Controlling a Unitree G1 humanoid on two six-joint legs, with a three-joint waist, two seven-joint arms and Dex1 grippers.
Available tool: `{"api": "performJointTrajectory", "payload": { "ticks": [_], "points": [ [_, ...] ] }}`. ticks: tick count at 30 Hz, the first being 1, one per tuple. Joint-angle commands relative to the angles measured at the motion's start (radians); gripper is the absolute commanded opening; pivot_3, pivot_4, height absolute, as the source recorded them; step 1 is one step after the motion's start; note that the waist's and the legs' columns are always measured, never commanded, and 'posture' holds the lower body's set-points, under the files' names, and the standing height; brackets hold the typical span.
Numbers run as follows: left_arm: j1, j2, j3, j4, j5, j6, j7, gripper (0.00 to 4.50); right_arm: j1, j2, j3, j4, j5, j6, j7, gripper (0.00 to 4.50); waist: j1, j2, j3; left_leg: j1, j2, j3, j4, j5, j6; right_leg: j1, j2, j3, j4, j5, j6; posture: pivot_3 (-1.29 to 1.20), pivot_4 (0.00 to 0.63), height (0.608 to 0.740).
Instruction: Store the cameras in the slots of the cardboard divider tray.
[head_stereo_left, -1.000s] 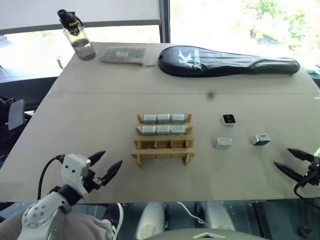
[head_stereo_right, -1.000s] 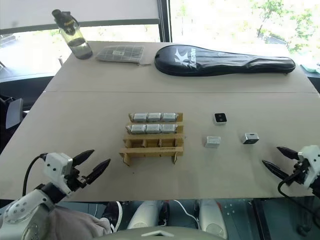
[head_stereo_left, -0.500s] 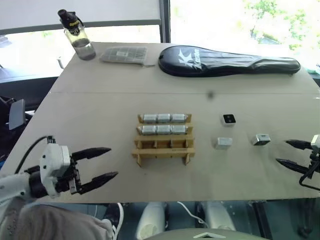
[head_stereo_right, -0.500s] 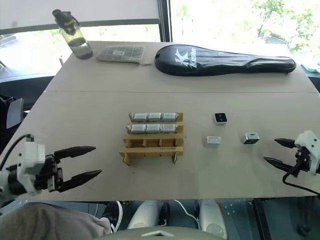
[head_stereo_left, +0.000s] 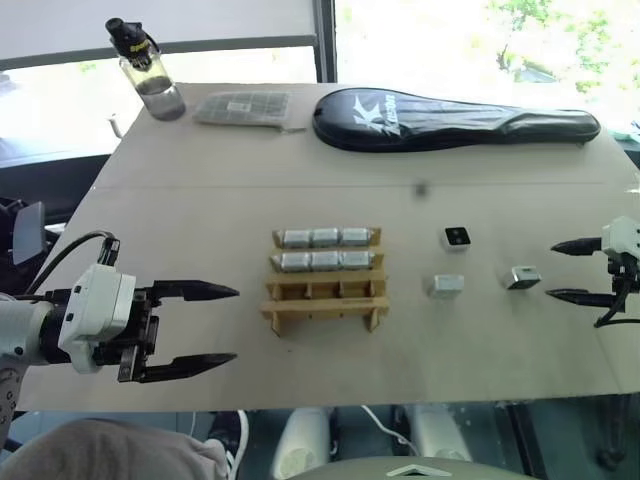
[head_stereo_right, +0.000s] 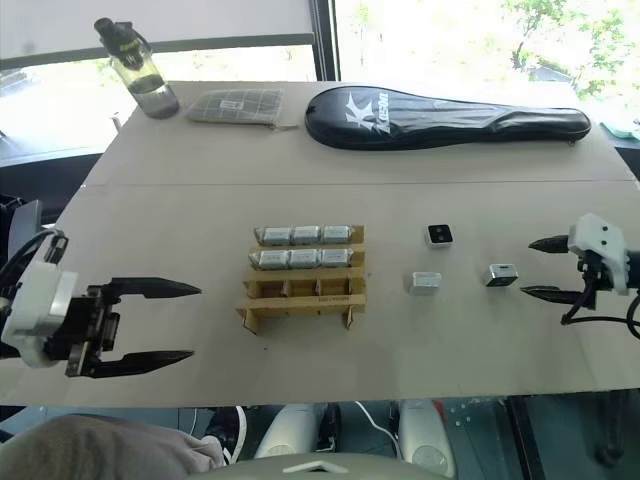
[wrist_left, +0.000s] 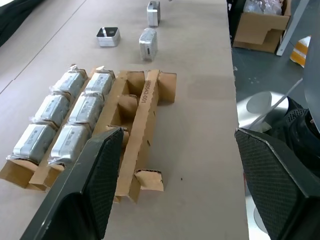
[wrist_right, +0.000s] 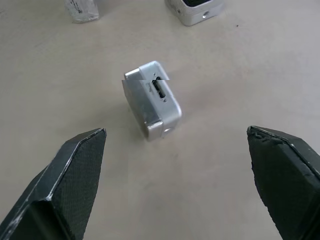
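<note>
lifting since before, both spread and empty, left tool (head_stereo_left: 222, 324), right tool (head_stereo_left: 560, 270) seemingly nearer camera (head_stereo_left: 523, 277)

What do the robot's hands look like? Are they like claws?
A bit like claws! Each hand is a blocky white housing with two long black fingers tapering to points. The left gripper has a black cable looping from its wrist; the right gripper has a thinner one. Up close, the fingers' inner faces are finely textured.
</note>
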Motion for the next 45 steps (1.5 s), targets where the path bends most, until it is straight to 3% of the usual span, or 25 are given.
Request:
{"api": "performJointTrajectory", "payload": {
  "ticks": [1, 12, 16, 22, 28, 34, 36, 41, 45],
  "points": [
    [0.001, -0.028, 0.021, 0.006, -0.006, -0.019, -0.005, 3.68, -0.037, -0.012, 0.024, 0.014, -0.008, -0.015, 0.077, 4.5, 0.002, 0.0, 0.0, 0.0, 0.0, 0.0, 0.0, 0.0, 0.0, 0.0, 0.0, 0.0, 0.0, 0.001, -0.001, 0.0, 0.15, 0.74],
    [0.025, -0.083, 0.062, 0.022, -0.013, -0.036, -0.016, 3.68, -0.149, -0.019, 0.188, 0.066, 0.012, -0.024, 0.083, 4.5, 0.0, 0.001, 0.001, 0.0, 0.0, 0.001, 0.001, 0.0, 0.0, 0.0, 0.0, 0.001, 0.001, 0.001, -0.001, 0.0, 0.15, 0.74],
    [0.031, -0.09, 0.07, 0.023, -0.013, -0.039, -0.015, 3.74, -0.18, -0.02, 0.243, 0.093, 0.007, -0.046, 0.083, 3.33, 0.0, 0.001, 0.001, 0.0, 0.0, 0.001, 0.001, 0.0, 0.0, -0.001, -0.001, 0.001, 0.001, 0.001, -0.001, 0.0, 0.15, 0.74],
    [0.042, -0.097, 0.085, 0.021, -0.01, -0.042, -0.011, 3.74, -0.219, -0.034, 0.313, 0.148, 0.009, -0.087, 0.083, 0.6, -0.001, 0.001, 0.001, 0.0, 0.0, 0.002, 0.001, 0.0, 0.0, 0.0, -0.001, 0.001, 0.001, 0.001, -0.001, 0.0, 0.15, 0.74],
    [0.044, -0.097, 0.096, 0.035, -0.003, -0.048, -0.01, 3.74, -0.257, -0.039, 0.341, 0.104, 0.057, -0.031, 0.083, 0.6, -0.001, 0.001, 0.001, 0.0, 0.0, 0.002, 0.001, 0.0, 0.0, 0.0, -0.001, 0.001, 0.001, 0.001, -0.001, 0.0, 0.15, 0.74],
    [0.035, -0.089, 0.11, 0.072, 0.0, -0.054, -0.015, 3.74, -0.32, -0.011, 0.322, -0.218, 0.185, 0.307, 0.078, 0.6, -0.019, 0.002, 0.001, 0.0, 0.001, 0.001, 0.001, 0.0, 0.0, -0.002, -0.002, 0.001, 0.002, 0.001, -0.001, 0.0, 0.15, 0.74],
    [0.029, -0.088, 0.11, 0.093, 0.009, -0.061, -0.019, 3.74, -0.334, 0.028, 0.311, -0.366, 0.221, 0.443, 0.017, 0.6, -0.02, 0.001, 0.001, 0.0, 0.001, 0.0, 0.001, 0.0, 0.0, -0.002, -0.002, 0.0, 0.002, 0.001, -0.001, 0.0, 0.15, 0.74],
    [-0.008, -0.076, 0.098, 0.169, 0.033, -0.084, -0.027, 3.74, -0.437, 0.22, 0.355, -0.692, 0.243, 0.761, -0.226, 0.6, -0.021, 0.001, 0.001, -0.002, 0.002, 0.0, 0.0, 0.0, -0.001, -0.004, -0.004, -0.001, 0.004, 0.001, -0.002, 0.0, 0.15, 0.74],
    [-0.053, -0.068, 0.07, 0.256, 0.077, -0.124, -0.043, 3.74, -0.582, 0.435, 0.521, -0.723, 0.049, 0.835, -0.413, 0.6, -0.023, 0.0, 0.001, -0.005, 0.001, 0.001, 0.001, 0.0, -0.001, -0.009, -0.004, 0.0, 0.008, 0.002, -0.001, 0.0, 0.15, 0.74]
  ]
}}
